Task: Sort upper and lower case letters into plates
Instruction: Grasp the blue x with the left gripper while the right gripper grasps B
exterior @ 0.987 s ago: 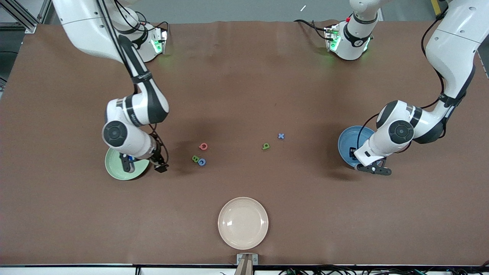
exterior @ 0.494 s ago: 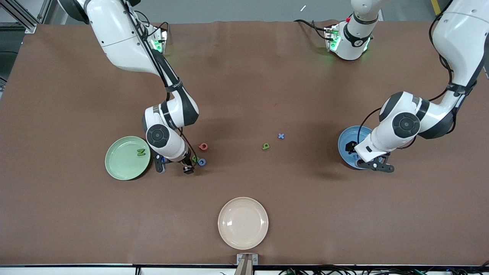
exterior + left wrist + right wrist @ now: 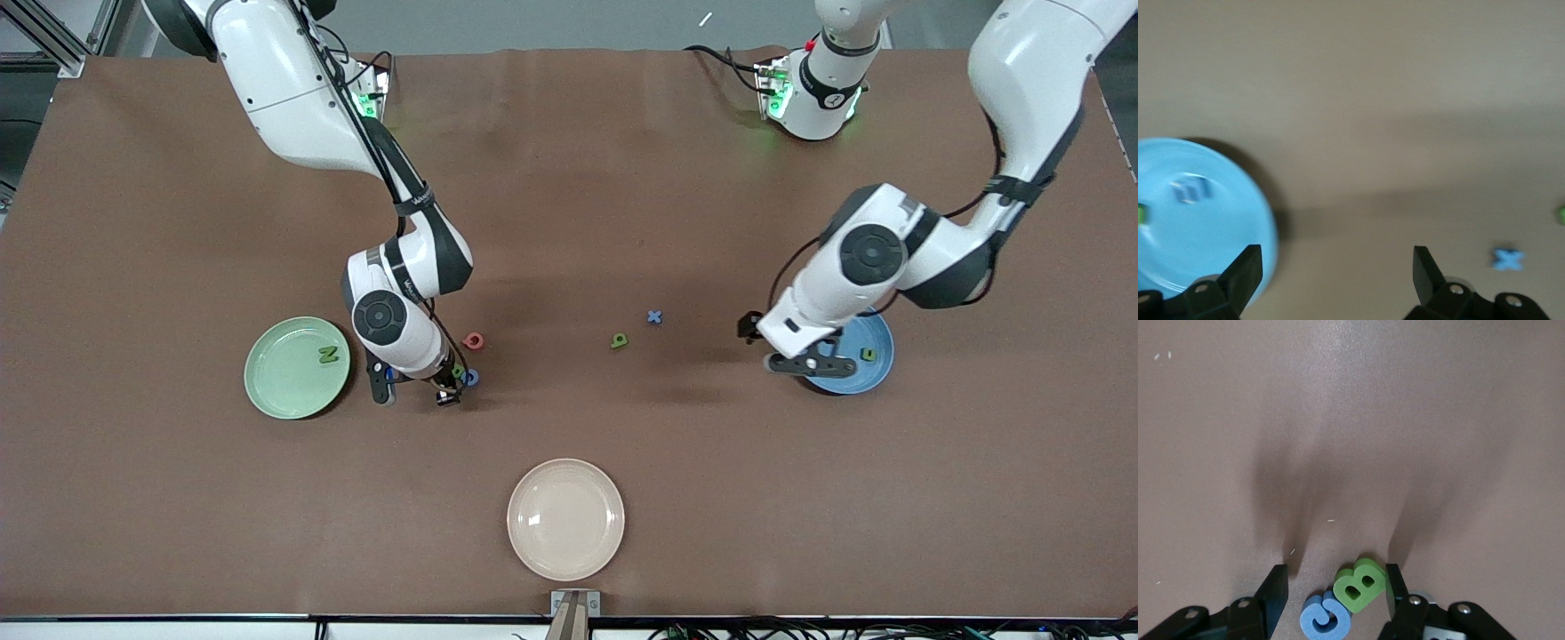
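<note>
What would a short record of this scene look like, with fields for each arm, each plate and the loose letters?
right gripper: down at the table, fingers either side of green letter B and blue letter C
left gripper: open, empty, over the table beside round blue plate
blue plate: two small letters inside
round pale green plate: green letter N
loose letters: red, green, blue x
cream-white plate: nothing in it

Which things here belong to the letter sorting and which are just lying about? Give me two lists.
Belong to the job:
- pale green plate holding a green N
- blue plate
- green B, blue C
- red letter, green letter, blue x

Lying about:
- cream-white plate
</note>
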Motion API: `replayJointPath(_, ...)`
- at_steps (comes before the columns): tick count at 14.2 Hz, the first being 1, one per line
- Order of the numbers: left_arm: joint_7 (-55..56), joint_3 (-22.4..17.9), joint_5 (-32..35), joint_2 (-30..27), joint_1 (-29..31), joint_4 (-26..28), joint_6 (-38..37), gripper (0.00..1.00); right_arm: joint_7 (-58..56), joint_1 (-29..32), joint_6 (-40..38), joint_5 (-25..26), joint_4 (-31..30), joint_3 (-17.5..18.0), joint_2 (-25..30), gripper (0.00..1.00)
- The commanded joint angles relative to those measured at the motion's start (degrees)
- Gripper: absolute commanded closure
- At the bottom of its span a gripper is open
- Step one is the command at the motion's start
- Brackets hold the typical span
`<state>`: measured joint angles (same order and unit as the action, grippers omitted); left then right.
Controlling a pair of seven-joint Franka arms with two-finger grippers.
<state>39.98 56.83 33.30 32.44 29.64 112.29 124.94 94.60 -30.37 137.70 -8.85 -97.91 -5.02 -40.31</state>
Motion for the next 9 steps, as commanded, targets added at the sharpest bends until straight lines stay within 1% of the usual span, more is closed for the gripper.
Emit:
replayJointPath(1,6.83,-0.31,0.18,2.53,-5.62,-1.98,-1.01,0.01,0.93,-1.09,-0.41,-0.55,0.88,-0.52,-0.82,0.34)
replayJointPath(2,8.43,-0.49,0.09,2.97,-7.91,-2.16,-0.84,0.01,0.93,-1.09,-0.41,-0.55,0.79,-0.52,-0.82,0.34)
replayJointPath(3,9.57,-1.88,0.18,3.85,-10.45,-2.86,-0.75,0.01,0.93,-1.09,-0.59,-0.55,0.7,-0.52,-0.82,0.34)
replayJointPath(5,11.68,-5.39,0.27,5.08,-15.9,-4.0,0.21,0.01,0.93,-1.18,-0.68,-0.55,0.61,-0.52,-0.82,0.34)
replayJointPath(7,14.5,-10.31,0.62,5.17,-22.05,-4.09,2.31,0.01,0.93,-1.18,-0.68,-0.55,0.53,-0.52,-0.82,0.34)
replayJointPath(8,15.38,-12.68,0.71,5.17,-24.69,-3.92,3.81,0.01,0.93,-1.18,-0.85,-0.47,0.53,-0.52,-0.82,0.35)
replayJointPath(9,15.56,-13.92,0.71,5.26,-26.11,-3.66,5.04,0.03,0.93,-1.44,-0.85,-0.55,0.44,-0.52,-0.82,0.37)
